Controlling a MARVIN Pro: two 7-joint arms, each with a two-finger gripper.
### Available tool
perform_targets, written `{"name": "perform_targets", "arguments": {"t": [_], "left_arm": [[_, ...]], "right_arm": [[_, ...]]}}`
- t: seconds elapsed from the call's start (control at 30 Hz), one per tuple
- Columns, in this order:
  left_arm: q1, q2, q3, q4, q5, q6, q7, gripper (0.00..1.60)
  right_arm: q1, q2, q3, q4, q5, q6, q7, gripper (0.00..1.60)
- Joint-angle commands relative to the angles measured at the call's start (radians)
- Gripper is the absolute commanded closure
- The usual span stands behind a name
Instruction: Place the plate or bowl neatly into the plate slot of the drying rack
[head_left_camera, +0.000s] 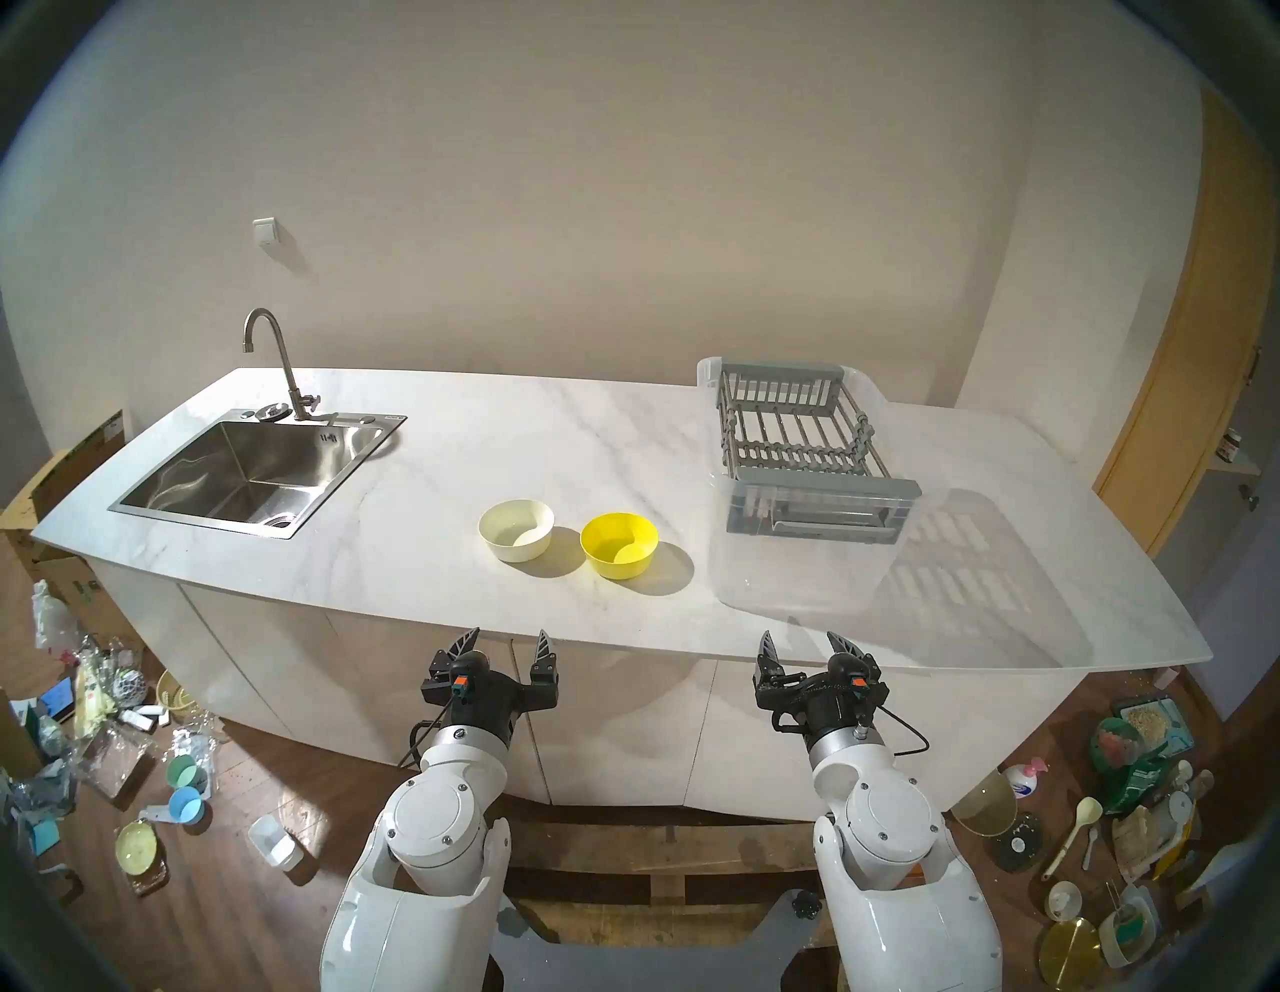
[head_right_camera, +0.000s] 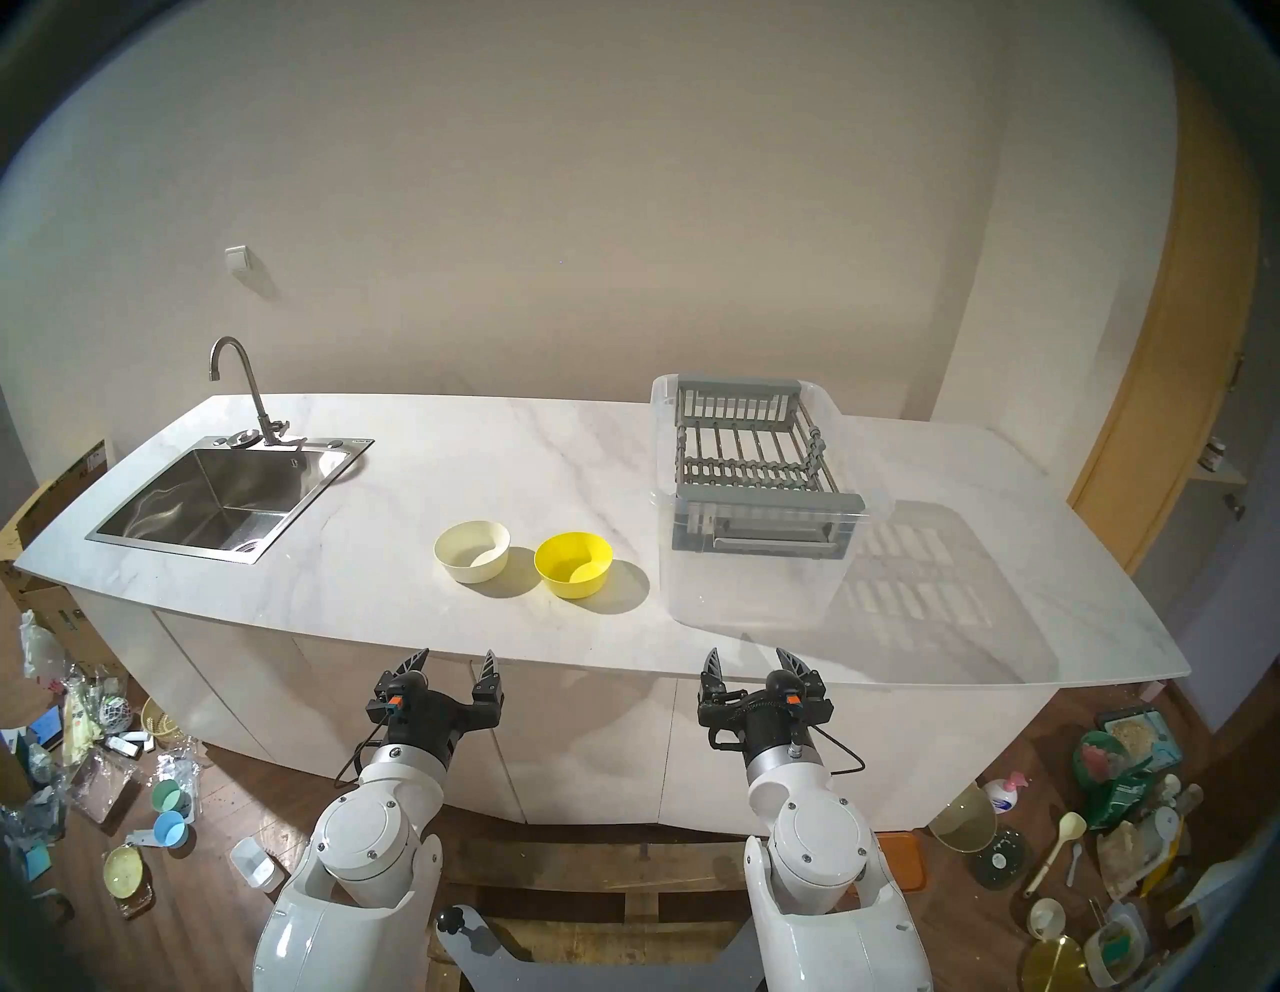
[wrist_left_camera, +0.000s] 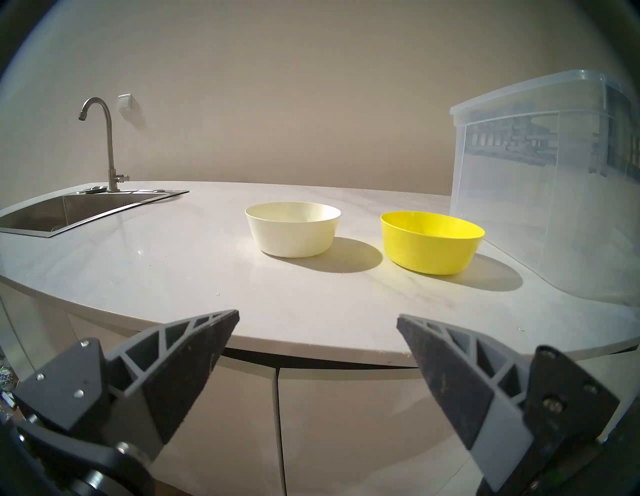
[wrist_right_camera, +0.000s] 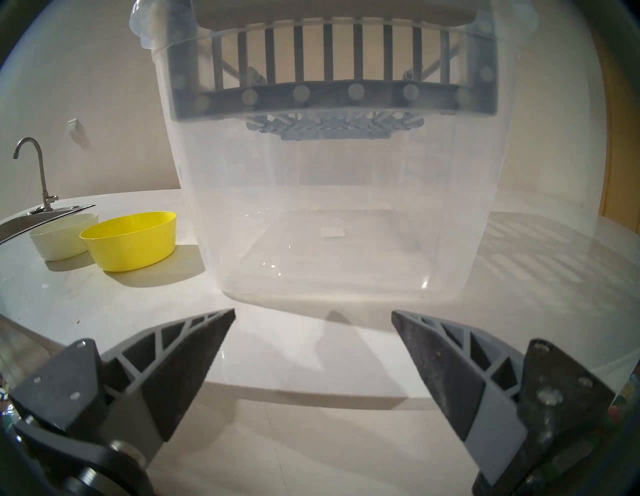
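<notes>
Both the left claw (head_left_camera: 510, 641) and right claw (head_left_camera: 801, 643) hang wide open and empty before the surface (head_left_camera: 485, 443). The cream bowl (head_left_camera: 517, 529) and yellow bowl (head_left_camera: 618, 544) wait beside the drying rack (head_left_camera: 803, 429), within easy reach, I'd say.

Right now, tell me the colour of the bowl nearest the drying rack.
Yellow bowl; the left wrist view shows it best.

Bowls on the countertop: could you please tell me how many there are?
2: a cream bowl near the counter's middle, and a yellow bowl just right of it, beside the clear tub. None sits in the drying rack.
</notes>
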Motion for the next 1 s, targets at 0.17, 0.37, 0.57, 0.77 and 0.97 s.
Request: {"name": "perform_targets", "arguments": {"t": [0.17, 0.37, 0.57, 0.77, 0.97], "left_arm": [[0.004, -0.024, 0.009, -0.015, -0.014, -0.036, 0.047, 0.0], [0.004, -0.019, 0.025, 0.003, -0.108, -0.068, 0.075, 0.0], [-0.003, -0.018, 0.029, 0.036, -0.15, -0.137, 0.067, 0.0], [-0.103, -0.024, 0.019, -0.045, -0.157, -0.095, 0.063, 0.0], [-0.188, -0.033, 0.022, -0.183, -0.152, -0.07, 0.067, 0.0]], "right_arm": [[0.002, 0.0, 0.0, -0.022, 0.0, -0.004, 0.0, 0.0], [0.002, 0.0, 0.0, -0.022, 0.0, -0.004, 0.0, 0.0], [0.002, 0.0, 0.0, -0.022, 0.0, -0.004, 0.0, 0.0], [0.006, 0.0, 0.0, -0.015, 0.0, -0.005, 0.0, 0.0], [0.01, 0.0, 0.0, -0.005, 0.0, -0.005, 0.0, 0.0]]}}
